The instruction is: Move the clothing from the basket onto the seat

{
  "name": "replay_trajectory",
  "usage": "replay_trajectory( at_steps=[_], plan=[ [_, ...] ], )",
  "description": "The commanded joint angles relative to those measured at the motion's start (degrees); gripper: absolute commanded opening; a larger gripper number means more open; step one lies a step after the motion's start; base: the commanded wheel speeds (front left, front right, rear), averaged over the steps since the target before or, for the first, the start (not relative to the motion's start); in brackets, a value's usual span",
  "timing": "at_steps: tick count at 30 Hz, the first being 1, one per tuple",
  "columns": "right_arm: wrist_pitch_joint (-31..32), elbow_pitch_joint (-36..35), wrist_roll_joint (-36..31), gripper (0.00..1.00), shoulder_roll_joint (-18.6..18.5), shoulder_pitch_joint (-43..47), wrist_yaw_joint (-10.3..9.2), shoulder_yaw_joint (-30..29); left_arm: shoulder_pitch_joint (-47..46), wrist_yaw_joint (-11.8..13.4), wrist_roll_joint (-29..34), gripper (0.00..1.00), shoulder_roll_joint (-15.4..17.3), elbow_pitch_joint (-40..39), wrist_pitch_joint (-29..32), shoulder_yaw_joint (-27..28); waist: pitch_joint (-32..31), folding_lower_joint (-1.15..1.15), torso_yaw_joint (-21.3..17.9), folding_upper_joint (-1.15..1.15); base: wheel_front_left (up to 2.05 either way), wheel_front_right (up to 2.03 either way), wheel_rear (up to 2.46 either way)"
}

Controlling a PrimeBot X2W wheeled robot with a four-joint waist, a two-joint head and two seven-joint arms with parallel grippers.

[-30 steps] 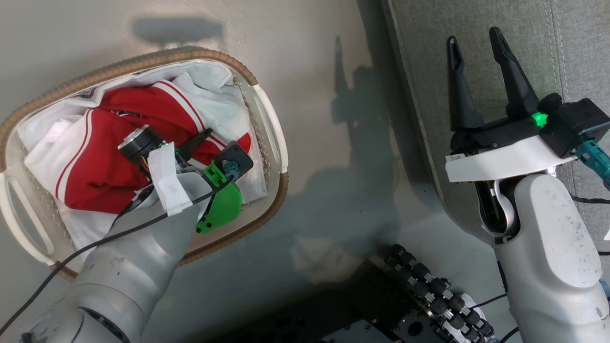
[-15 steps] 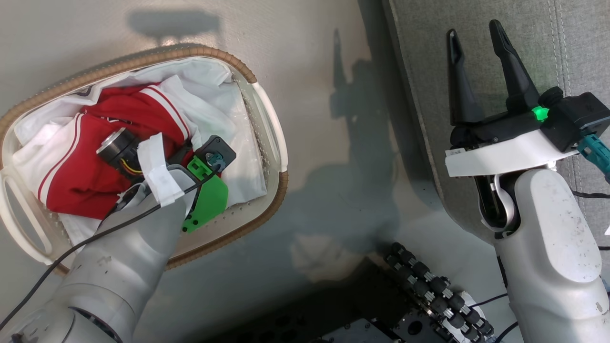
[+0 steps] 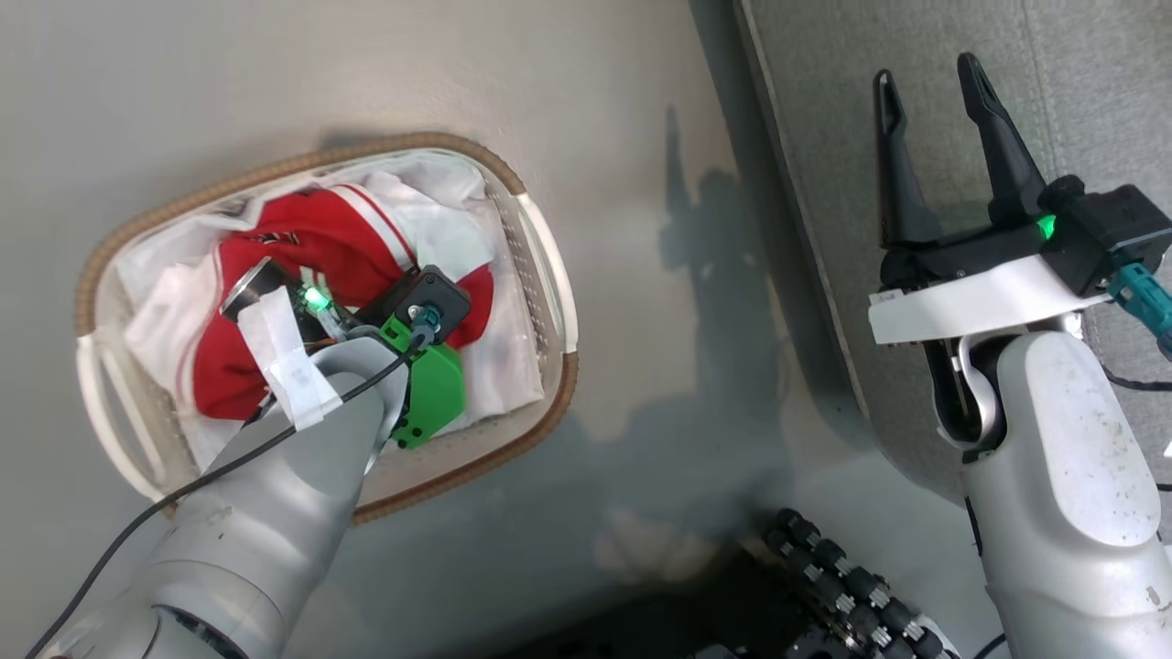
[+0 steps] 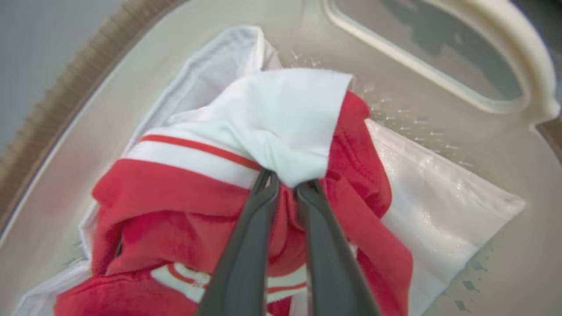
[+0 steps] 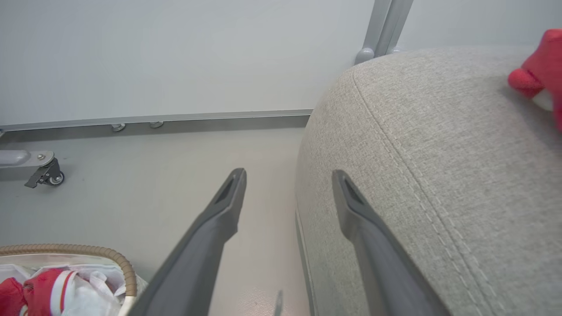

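1. A pale floor [image 3: 366,64] surrounds the basket [image 3: 302,161], which stands well apart from the seat [image 3: 824,55] on the right. The robot's dark base [image 3: 847,590], with its black rollers, sits at the bottom of the head view.
2. The left arm reaches down into the basket. Its wrist, with a green cover [image 3: 432,394], blocks the head's sight of the middle of the pile.
3. The clothing [image 4: 175,210] lies bunched inside the basket on a white liner [image 4: 439,197].
4. The left pincer [image 4: 286,181] has its fingers drawn nearly together. The tips pinch a raised fold of the clothing where white trim meets red.
5. The right pincer [image 3: 927,73] is spread wide and holds nothing. It hangs over the seat's left edge, well apart from the basket.
6. The left wrist view shows the grip up close, with the basket's handle [image 4: 533,57] beyond the fold. From the head, the wrist covers the fingertips.
7. The right wrist view shows a wall [image 5: 175,52], a castor [image 5: 52,177] and a red piece of fabric [image 5: 542,70] lying on the seat at that view's right edge.
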Motion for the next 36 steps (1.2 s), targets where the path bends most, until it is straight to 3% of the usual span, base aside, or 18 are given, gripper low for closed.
replay_trajectory(
  at_steps=[1, 6, 13, 21, 36],
  plan=[
    [-0.11, 0.44, -0.85, 1.0, -0.17, 1.25, -0.08, -0.51, 1.09, -0.16, -0.48, 0.0, 0.0, -0.63, -0.73, 0.26, -4.64, 0.0, 2.58, 0.0, 0.0, 0.0, 0.0],
    [-0.11, 1.43, -2.93, 1.0, -0.18, 3.23, -0.08, -1.81, 2.45, -0.1, -1.61, 0.0, 0.31, -4.7, -1.91, 1.09, -11.06, 0.0, 5.31, 0.0, 0.0, 0.0, 0.0],
    [-0.1, 3.46, -5.83, 1.0, -0.19, 7.17, -0.08, -2.96, 6.2, 0.66, -2.38, 0.0, 2.24, -18.09, -1.95, 3.32, -21.76, 0.0, 9.08, 0.0, 0.0, 0.0, 0.0],
    [-0.11, 6.2, -6.83, 1.0, -0.2, 12.25, -0.08, -1.98, 9.43, 0.13, -2.4, 0.0, 4.56, -29.71, -1.92, 6.23, -33.9, 0.0, 10.3, 0.0, 0.0, 0.0, 0.0],
    [-0.11, 8.47, -6.98, 1.0, -0.18, 17.77, -0.08, 3.54, 3.31, -1.96, -2.49, 0.0, 5.91, -36.43, -1.92, 8.81, -47.71, 0.0, 9.58, 0.0, 0.0, 0.0, 0.0]
  ],
)
